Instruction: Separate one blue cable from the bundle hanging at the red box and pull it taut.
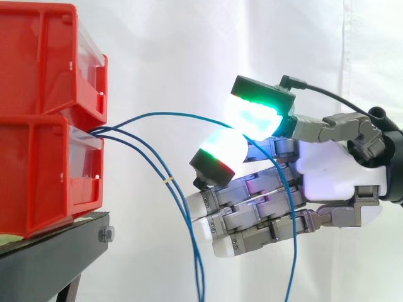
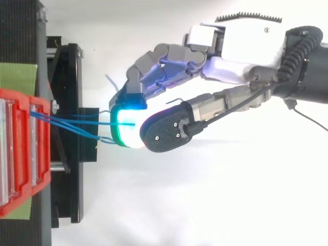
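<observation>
Hand: the robot's grey and white hand (image 1: 334, 167) reaches in from 3 o'clock in the side view, palm upright and fingers aimed at 9 o'clock, toward the bins.
Fingers: the thumb pad (image 1: 255, 113), glowing green and cyan, sits at 12 o'clock of the hand. One bent finger lifts its white, cyan and red pad (image 1: 220, 151) up against it. The two pinch the cable between them, while the remaining fingers (image 1: 252, 207) lie straight and close together below.
Task cable: one thin blue cable (image 1: 182, 115) leaves the gap between the two bins and arcs loosely toward 3 o'clock. It passes between the thumb pad and the bent finger's pad, then drops across the straight fingers toward 6 o'clock. It curves and is not taut.
Rest of bundle: two other blue cables (image 1: 189, 220) come out at the same gap and hang toward 5 o'clock. They run right at the tips of the straight fingers, and a small yellow band (image 1: 169, 180) sits on one of them.
Bins: a stack of two red plastic bins (image 1: 44, 176) with clear fronts stands at 9 o'clock of the hand.
Support: a black metal stand (image 1: 50, 251) carries the stack.
Backdrop: a white curtain (image 1: 176, 50) hangs behind everything.
</observation>
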Robot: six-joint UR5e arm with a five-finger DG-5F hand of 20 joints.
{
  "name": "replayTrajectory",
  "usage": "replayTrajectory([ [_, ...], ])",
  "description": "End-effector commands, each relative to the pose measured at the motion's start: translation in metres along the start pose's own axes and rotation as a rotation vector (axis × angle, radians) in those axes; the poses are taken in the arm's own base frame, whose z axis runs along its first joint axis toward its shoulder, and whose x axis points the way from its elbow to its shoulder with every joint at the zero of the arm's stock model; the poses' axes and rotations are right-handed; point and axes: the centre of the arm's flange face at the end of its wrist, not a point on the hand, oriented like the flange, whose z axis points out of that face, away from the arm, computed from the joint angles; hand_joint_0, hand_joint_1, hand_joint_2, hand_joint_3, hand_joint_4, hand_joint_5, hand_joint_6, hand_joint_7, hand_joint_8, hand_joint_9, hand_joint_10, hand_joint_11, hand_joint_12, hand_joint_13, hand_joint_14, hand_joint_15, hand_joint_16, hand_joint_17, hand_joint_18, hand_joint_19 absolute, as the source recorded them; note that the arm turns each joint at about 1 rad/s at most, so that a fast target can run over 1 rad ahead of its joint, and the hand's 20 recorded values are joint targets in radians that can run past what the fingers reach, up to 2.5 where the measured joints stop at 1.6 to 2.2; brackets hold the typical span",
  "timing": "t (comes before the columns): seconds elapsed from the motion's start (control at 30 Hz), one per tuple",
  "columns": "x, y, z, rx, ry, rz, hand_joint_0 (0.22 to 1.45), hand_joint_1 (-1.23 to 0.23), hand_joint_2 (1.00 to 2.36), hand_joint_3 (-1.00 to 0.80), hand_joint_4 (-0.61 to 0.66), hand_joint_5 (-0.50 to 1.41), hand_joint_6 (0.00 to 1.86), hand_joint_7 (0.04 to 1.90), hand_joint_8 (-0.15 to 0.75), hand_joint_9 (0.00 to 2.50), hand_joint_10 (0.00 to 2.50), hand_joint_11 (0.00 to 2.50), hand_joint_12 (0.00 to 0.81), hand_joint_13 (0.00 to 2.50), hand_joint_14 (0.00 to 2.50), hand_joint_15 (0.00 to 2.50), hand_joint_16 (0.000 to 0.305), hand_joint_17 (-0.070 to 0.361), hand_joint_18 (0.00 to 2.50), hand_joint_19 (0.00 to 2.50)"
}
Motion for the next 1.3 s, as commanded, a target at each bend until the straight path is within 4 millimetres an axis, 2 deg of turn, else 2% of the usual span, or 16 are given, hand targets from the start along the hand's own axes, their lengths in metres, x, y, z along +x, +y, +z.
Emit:
replayTrajectory([
  [0.0,0.001,0.0002,0.0,0.001,0.002,-0.032,0.71,-0.63,1.01,-0.34,0.0,-0.23,0.97,0.96,0.252,0.54,0.01,0.45,0.206,0.5,0.0,0.08,0.02,0.046,0.4,0.1],
  [0.03,0.0008,0.0,-0.0002,0.003,0.0,-0.032,0.71,-0.63,1.01,-0.34,0.0,-0.23,0.97,0.96,0.274,0.66,0.02,0.66,0.206,0.53,0.0,0.1,0.02,0.044,0.4,0.1],
  [0.07,0.0005,0.0,-0.0002,0.003,-0.003,-0.048,0.71,-0.62,1.01,-0.34,0.0,-0.23,0.97,0.97,0.28,0.7,0.02,0.75,0.207,0.54,0.01,0.12,0.019,0.043,0.41,0.1],
  [0.23,0.0004,0.0011,-0.0003,0.001,-0.003,-0.055,0.71,-0.62,1.01,-0.34,0.01,-0.24,0.97,0.96,0.285,0.78,0.02,0.99,0.225,0.62,0.01,0.23,0.02,0.045,0.43,0.12],
  [0.33,0.0003,-0.0002,-0.0003,0.004,-0.004,-0.056,0.71,-0.62,1.01,-0.35,0.01,-0.24,0.97,0.96,0.285,0.8,0.01,1.04,0.238,0.66,0.01,0.3,0.021,0.048,0.45,0.14],
  [0.5,0.0003,-0.0002,-0.0003,0.004,-0.004,-0.056,0.71,-0.62,1.01,-0.35,0.0,-0.24,0.97,0.96,0.289,0.83,0.01,1.15,0.287,0.85,0.02,0.62,0.024,0.055,0.49,0.19],
  [0.67,0.0003,-0.0002,-0.0003,0.004,-0.004,-0.056,0.72,-0.62,1.01,-0.35,0.0,-0.24,0.97,0.95,0.287,0.86,0.01,1.26,0.305,0.99,0.02,1.0,0.03,0.067,0.56,0.33],
  [0.93,0.0003,-0.0002,-0.0003,0.004,-0.004,-0.056,0.72,-0.62,1.01,-0.35,0.0,-0.24,0.97,0.95,0.286,0.88,0.0,1.36,0.307,1.06,0.02,1.19,0.033,0.075,0.62,0.43],
  [0.97,0.0003,-0.0002,-0.0003,0.004,-0.004,-0.056,0.72,-0.62,1.01,-0.35,0.0,-0.24,0.97,0.95,0.282,0.88,0.03,1.41,0.306,1.1,0.02,1.27,0.034,0.077,0.64,0.47],
  [1.17,0.0003,-0.0002,-0.0003,0.004,-0.004,-0.056,0.72,-0.62,1.01,-0.34,0.01,-0.24,0.97,0.95,0.278,0.84,0.4,1.33,0.29,1.16,0.0,1.53,0.039,0.088,0.73,0.64],
  [1.23,0.0003,-0.0002,-0.0003,0.004,-0.004,-0.056,0.72,-0.63,1.01,-0.35,0.01,-0.24,0.97,0.95,0.278,0.81,0.64,1.27,0.287,1.11,0.25,1.51,0.041,0.093,0.8,0.79],
  [1.27,0.0003,-0.0009,-0.0007,0.006,-0.004,-0.056,0.72,-0.63,1.01,-0.35,0.01,-0.24,0.97,0.95,0.277,0.8,0.75,1.23,0.279,1.07,0.48,1.45,0.042,0.094,0.82,0.85],
])
